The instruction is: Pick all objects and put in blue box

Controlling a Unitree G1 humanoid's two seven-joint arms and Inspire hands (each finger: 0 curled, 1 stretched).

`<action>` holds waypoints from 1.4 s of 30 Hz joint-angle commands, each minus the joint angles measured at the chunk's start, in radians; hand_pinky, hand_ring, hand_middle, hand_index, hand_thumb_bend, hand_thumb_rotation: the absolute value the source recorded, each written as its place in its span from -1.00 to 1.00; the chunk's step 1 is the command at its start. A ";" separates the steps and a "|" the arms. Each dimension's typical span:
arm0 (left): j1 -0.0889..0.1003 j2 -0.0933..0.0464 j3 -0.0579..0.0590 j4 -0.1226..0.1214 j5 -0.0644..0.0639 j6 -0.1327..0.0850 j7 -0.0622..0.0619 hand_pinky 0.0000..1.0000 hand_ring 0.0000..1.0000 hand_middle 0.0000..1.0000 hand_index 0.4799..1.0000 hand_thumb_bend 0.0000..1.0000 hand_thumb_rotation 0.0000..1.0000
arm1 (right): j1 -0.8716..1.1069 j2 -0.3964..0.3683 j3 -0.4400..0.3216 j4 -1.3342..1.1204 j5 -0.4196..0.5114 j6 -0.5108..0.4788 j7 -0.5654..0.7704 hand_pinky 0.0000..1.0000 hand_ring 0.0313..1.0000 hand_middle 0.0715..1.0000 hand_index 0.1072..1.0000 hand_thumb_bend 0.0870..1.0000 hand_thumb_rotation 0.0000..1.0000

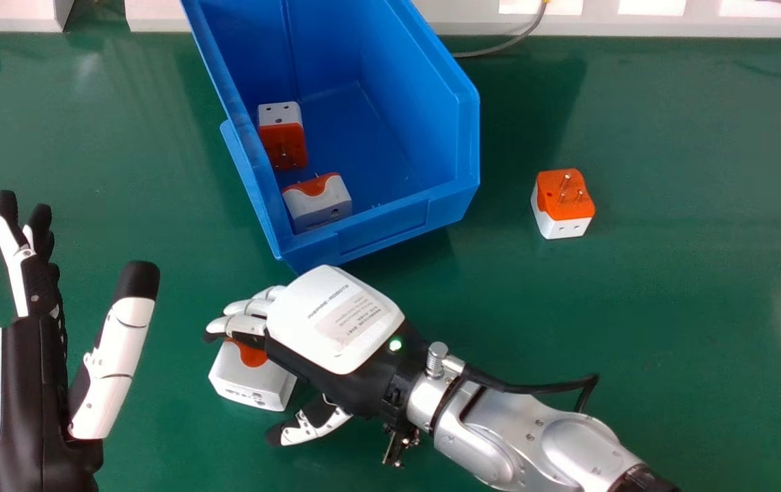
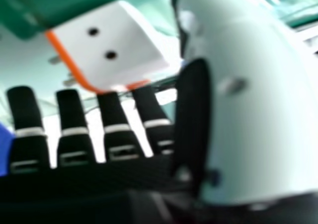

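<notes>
I have my right hand (image 1: 335, 318), fingers relaxed, at a plug adapter (image 1: 253, 386), lower left of centre. My left hand (image 1: 31, 383) is open, far left. Another adapter (image 1: 564, 205) sits right of centre; two more (image 1: 284, 143) lie inside the blue box (image 1: 383, 229), upper centre.

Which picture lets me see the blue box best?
The head view, because you can look right into the blue box and see two orange-and-white plugs. In the right hand view, there's a bit of blue at the edge, maybe the box.
</notes>
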 commanded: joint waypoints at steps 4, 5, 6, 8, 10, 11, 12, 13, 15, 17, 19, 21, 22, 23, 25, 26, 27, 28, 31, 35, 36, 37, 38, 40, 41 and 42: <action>0.020 -0.010 -0.002 -0.046 -0.007 -0.002 -0.001 1.00 1.00 1.00 1.00 0.51 0.66 | -0.038 0.021 0.016 0.033 0.005 -0.001 -0.032 0.23 0.48 0.52 0.49 -0.22 -0.56; 0.023 -0.011 -0.003 -0.049 -0.007 0.000 -0.001 1.00 1.00 1.00 1.00 0.50 0.66 | -0.039 0.022 0.018 0.040 0.006 0.002 -0.029 0.23 0.46 0.51 0.48 -0.23 -0.56; 0.025 -0.011 -0.003 -0.051 -0.007 -0.001 -0.001 1.00 1.00 1.00 1.00 0.49 0.66 | -0.040 0.024 0.020 0.045 0.008 0.006 -0.025 0.22 0.45 0.50 0.47 -0.24 -0.57; 0.029 -0.012 -0.003 -0.058 -0.004 0.000 -0.002 1.00 1.00 1.00 1.00 0.46 0.66 | -0.040 0.030 0.022 0.058 0.013 0.012 -0.021 0.18 0.38 0.42 0.41 -0.19 -0.65; 0.036 -0.015 -0.007 -0.073 -0.001 0.009 -0.002 1.00 1.00 1.00 1.00 0.46 0.66 | -0.040 0.033 0.024 0.066 0.015 0.016 -0.022 0.09 0.26 0.32 0.33 -0.16 -0.74; 0.037 -0.015 -0.007 -0.075 0.005 0.007 0.000 1.00 1.00 1.00 1.00 0.46 0.66 | -0.039 0.034 0.024 0.069 0.017 0.014 -0.026 -0.01 0.15 0.23 0.16 -0.14 -0.74; 0.039 -0.016 -0.007 -0.079 0.010 0.008 0.002 1.00 1.00 1.00 1.00 0.45 0.66 | -0.039 0.034 0.025 0.071 0.018 0.014 -0.029 -0.14 -0.01 0.07 0.01 -0.10 -0.84; 0.040 -0.017 -0.008 -0.082 0.013 0.011 0.003 1.00 1.00 1.00 1.00 0.43 0.66 | -0.037 0.036 0.023 0.073 0.022 0.016 -0.027 -0.25 -0.15 -0.04 -0.06 -0.07 -0.92; 0.043 -0.020 -0.011 -0.089 0.017 0.016 0.003 1.00 1.00 1.00 1.00 0.41 0.65 | -0.032 0.040 0.018 0.074 0.035 0.022 -0.016 -0.38 -0.21 -0.10 -0.07 -0.07 -0.97; 0.047 -0.023 -0.012 -0.096 0.031 0.021 0.008 1.00 1.00 1.00 1.00 0.40 0.64 | -0.027 0.047 0.006 0.080 0.067 0.028 0.021 -0.48 -0.26 -0.14 -0.05 -0.07 -0.99; 0.049 -0.025 -0.012 -0.097 0.038 0.022 0.010 1.00 1.00 1.00 1.00 0.37 0.66 | -0.030 0.051 -0.005 0.091 0.107 0.029 0.071 -0.54 -0.30 -0.14 -0.02 -0.09 -1.00; 0.050 -0.027 -0.011 -0.097 0.035 0.023 0.008 1.00 1.00 1.00 1.00 0.34 0.65 | -0.032 0.053 -0.011 0.096 0.135 0.037 0.107 -0.57 -0.42 -0.20 -0.04 -0.08 -1.00; 0.050 -0.027 -0.010 -0.095 0.033 0.022 0.006 1.00 1.00 1.00 1.00 0.34 0.65 | -0.034 0.054 -0.008 0.095 0.137 0.056 0.130 -0.57 -0.44 -0.22 -0.04 -0.08 -1.00; 0.050 -0.027 -0.009 -0.093 0.034 0.021 0.006 1.00 1.00 1.00 1.00 0.34 0.64 | -0.034 0.053 -0.007 0.094 0.139 0.064 0.139 -0.55 -0.39 -0.18 -0.03 -0.08 -1.00; 0.049 -0.026 -0.006 -0.087 0.034 0.015 0.006 1.00 1.00 1.00 1.00 0.34 0.64 | -0.031 0.050 -0.008 0.092 0.144 0.068 0.139 -0.53 -0.34 -0.14 -0.01 -0.09 -1.00; 0.048 -0.025 -0.005 -0.084 0.032 0.013 0.004 1.00 1.00 1.00 1.00 0.34 0.65 | -0.026 0.051 -0.009 0.092 0.147 0.071 0.129 -0.52 -0.32 -0.11 -0.01 -0.09 -1.00; 0.047 -0.023 -0.004 -0.081 0.032 0.011 0.003 1.00 1.00 1.00 1.00 0.36 0.65 | -0.022 0.053 -0.012 0.092 0.152 0.079 0.127 -0.51 -0.30 -0.09 -0.03 -0.08 -1.00; 0.045 -0.022 -0.002 -0.078 0.031 0.009 0.003 1.00 1.00 1.00 1.00 0.36 0.65 | -0.019 0.055 -0.014 0.091 0.158 0.084 0.130 -0.50 -0.29 -0.07 -0.04 -0.08 -1.00; 0.040 -0.018 0.001 -0.069 0.026 0.001 0.000 1.00 1.00 1.00 1.00 0.33 0.63 | -0.012 0.054 -0.016 0.084 0.163 0.089 0.121 -0.49 -0.27 -0.06 -0.03 -0.08 -1.00; 0.035 -0.016 0.002 -0.062 0.010 0.000 -0.008 1.00 1.00 1.00 1.00 0.36 0.61 | 0.000 0.052 -0.029 0.066 0.187 0.086 0.124 -0.51 -0.29 -0.08 -0.01 -0.09 -1.00; 0.033 -0.016 0.003 -0.061 0.007 0.000 -0.009 1.00 1.00 1.00 1.00 0.37 0.61 | 0.005 0.051 -0.032 0.053 0.191 0.093 0.131 -0.50 -0.29 -0.07 -0.01 -0.09 -1.00; 0.032 -0.016 0.003 -0.062 0.007 0.002 -0.009 1.00 1.00 1.00 1.00 0.38 0.60 | 0.012 0.050 -0.038 0.037 0.200 0.101 0.143 -0.49 -0.29 -0.07 -0.02 -0.09 -1.00; 0.031 -0.016 0.003 -0.062 0.007 0.003 -0.010 1.00 1.00 1.00 1.00 0.37 0.60 | 0.019 0.047 -0.041 0.020 0.206 0.106 0.151 -0.50 -0.29 -0.07 -0.02 -0.09 -1.00; 0.030 -0.015 0.003 -0.063 0.005 0.004 -0.012 1.00 1.00 1.00 1.00 0.37 0.60 | 0.034 0.037 -0.046 -0.016 0.214 0.108 0.155 -0.55 -0.30 -0.11 0.00 -0.09 -1.00; 0.028 -0.014 0.003 -0.062 0.005 0.003 -0.013 1.00 1.00 1.00 1.00 0.38 0.60 | 0.046 0.029 -0.050 -0.040 0.218 0.104 0.156 -0.57 -0.31 -0.12 0.01 -0.10 -1.00; 0.025 -0.013 0.004 -0.060 0.007 0.003 -0.012 1.00 1.00 1.00 1.00 0.38 0.59 | 0.060 0.021 -0.055 -0.068 0.224 0.102 0.162 -0.57 -0.31 -0.12 0.01 -0.10 -1.00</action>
